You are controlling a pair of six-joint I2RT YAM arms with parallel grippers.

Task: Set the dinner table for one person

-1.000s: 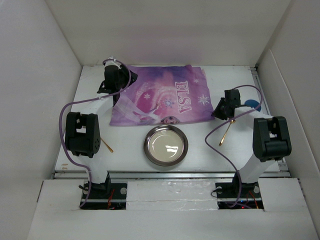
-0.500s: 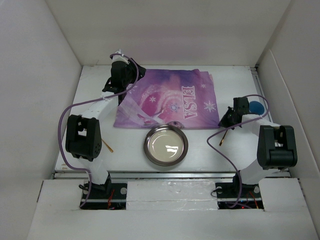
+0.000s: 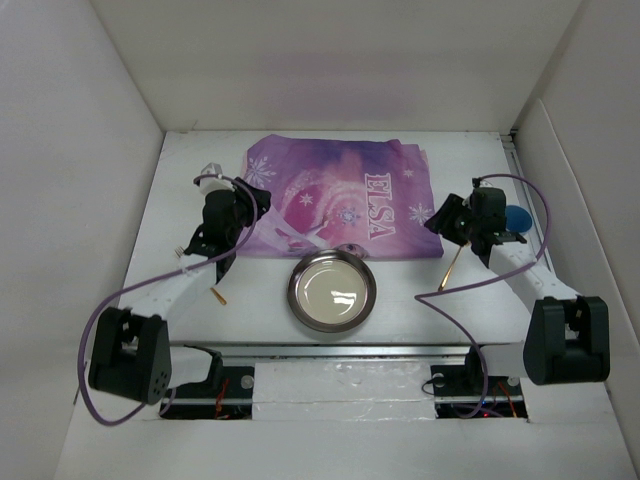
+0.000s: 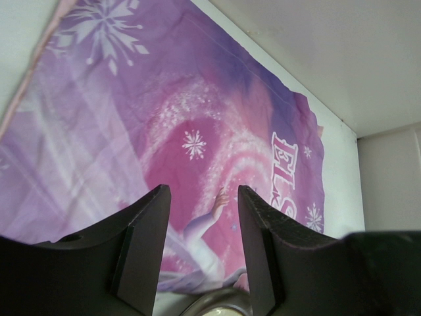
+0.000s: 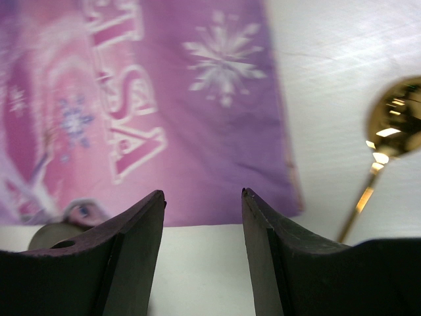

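Since the earlier frame both arms have drawn back toward the near edge, their elbows dropping low, and the placemat (image 3: pixel 330 195) has slid to the right and now lies flatter.

The left gripper (image 4: pixel 200 194) hangs over the placemat's left part with its jaws well apart and nothing between them. The right gripper (image 5: pixel 202 197) sits at the placemat's near right corner, jaws likewise apart and empty, so it has let go of the cloth.

Just beside the right gripper, on the outer side, lies a gold spoon (image 3: pixel 452 268). Its bowl is nearest the gripper and its handle runs toward the near edge, slanting slightly left. A second gold utensil (image 3: pixel 217 294) lies near the left arm, mostly hidden under it. A metal dish (image 3: pixel 332 290) sits between the arms, touching the placemat's near edge. A blue object (image 3: pixel 516 214) shows beyond the right arm.

All of it rests on the white desk (image 3: pixel 260 300), which spreads from the rail at the arms' bases to the far wall.

The right arm is clearly the nearer one for the spoon. It would likely need its jaws turned across the handle.
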